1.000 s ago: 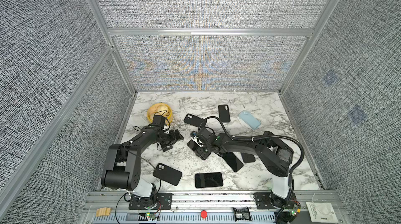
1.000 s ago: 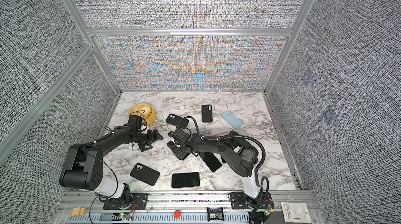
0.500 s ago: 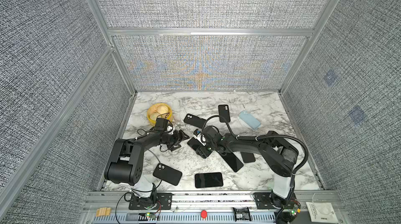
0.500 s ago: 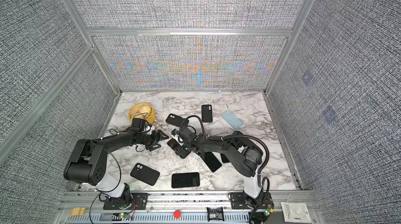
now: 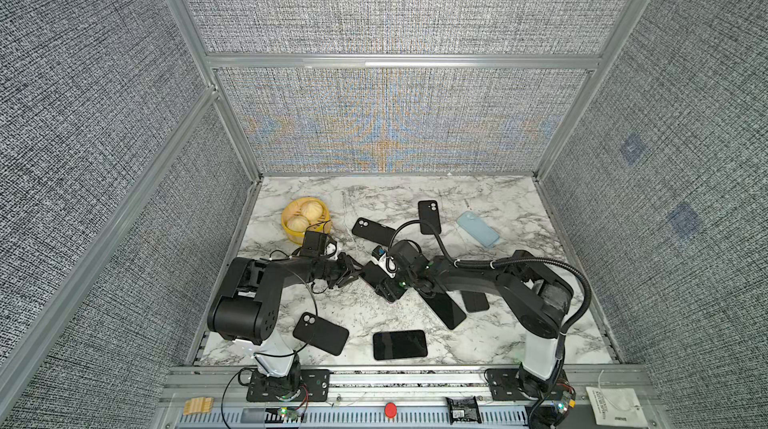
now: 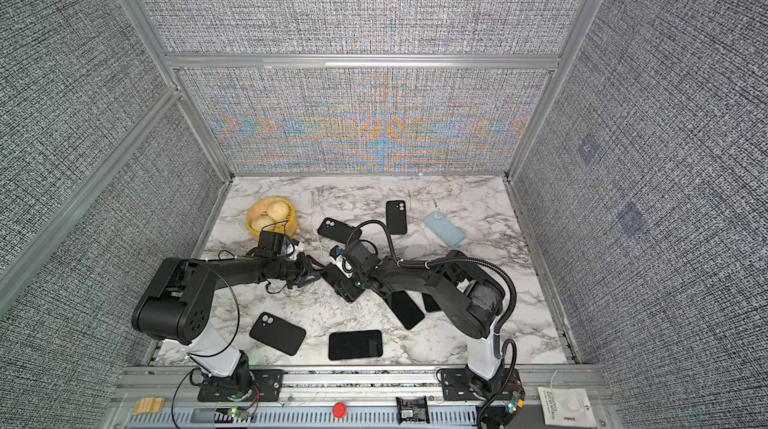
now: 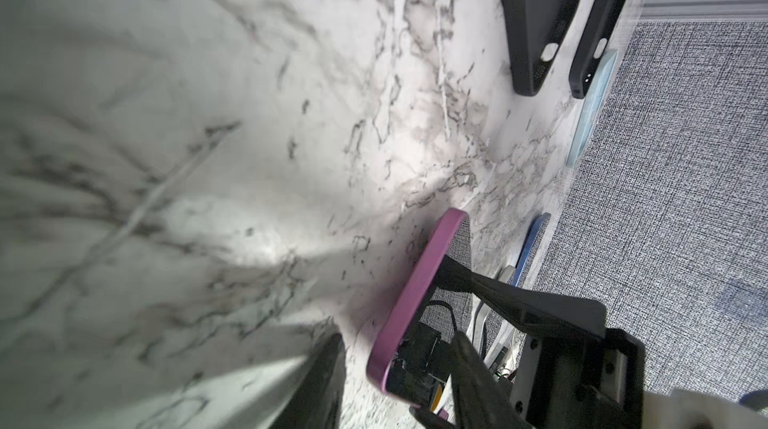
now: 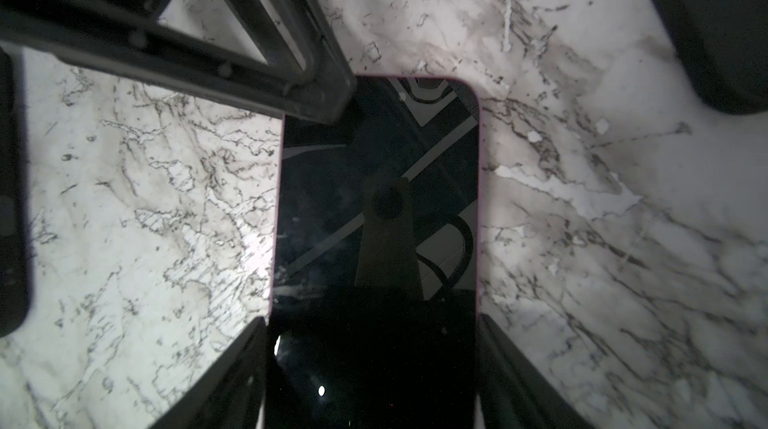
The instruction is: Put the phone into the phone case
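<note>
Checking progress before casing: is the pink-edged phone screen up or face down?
Screen up. In the right wrist view the phone shows dark glass with reflections.

Top views: we look steeply down from high above the front edge onto the whole table (image 5: 374,198), a nearly identical pair. Wrist views: we sit low and close over it, both catching the pink-edged phone (image 8: 374,198).
</note>
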{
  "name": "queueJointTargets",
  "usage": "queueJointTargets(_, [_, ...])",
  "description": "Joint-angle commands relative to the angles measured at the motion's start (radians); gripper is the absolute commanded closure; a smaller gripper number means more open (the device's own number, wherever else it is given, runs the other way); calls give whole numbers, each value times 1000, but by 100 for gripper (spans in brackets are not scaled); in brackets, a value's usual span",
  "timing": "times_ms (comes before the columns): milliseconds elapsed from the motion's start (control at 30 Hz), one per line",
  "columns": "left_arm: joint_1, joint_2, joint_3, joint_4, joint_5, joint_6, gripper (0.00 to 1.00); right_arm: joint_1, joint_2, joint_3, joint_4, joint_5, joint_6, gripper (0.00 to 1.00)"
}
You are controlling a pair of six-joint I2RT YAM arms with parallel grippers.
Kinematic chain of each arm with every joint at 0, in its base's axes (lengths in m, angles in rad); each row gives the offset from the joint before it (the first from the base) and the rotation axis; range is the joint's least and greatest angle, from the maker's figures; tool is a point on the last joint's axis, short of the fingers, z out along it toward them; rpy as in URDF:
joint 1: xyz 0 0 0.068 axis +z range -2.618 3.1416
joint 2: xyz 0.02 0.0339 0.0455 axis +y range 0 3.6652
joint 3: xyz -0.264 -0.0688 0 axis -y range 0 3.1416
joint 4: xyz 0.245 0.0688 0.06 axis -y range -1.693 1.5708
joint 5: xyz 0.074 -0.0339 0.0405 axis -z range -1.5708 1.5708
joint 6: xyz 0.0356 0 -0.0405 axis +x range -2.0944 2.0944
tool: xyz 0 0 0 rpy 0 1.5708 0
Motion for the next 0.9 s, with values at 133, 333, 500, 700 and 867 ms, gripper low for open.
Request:
queueJointTargets(133, [-5, 16, -22, 79, 20, -9, 66, -1, 20, -6, -103, -31, 29, 31])
queueJointTargets(333, [-7, 6, -34, 104, 25, -4, 73, -1, 26, -7, -100, -39, 29, 31])
queueJointTargets(500, [-7, 3, -44, 127, 27, -8, 81, 0, 29, -8, -99, -45, 26, 31])
queueJointTargets(700, [-7, -23, -55, 134, 27, -11, 90, 0, 24, -5, -110, -54, 15, 28])
queueJointTargets(867, [-8, -58, -62, 135, 24, -18, 96, -1, 7, -4, -128, -44, 6, 22])
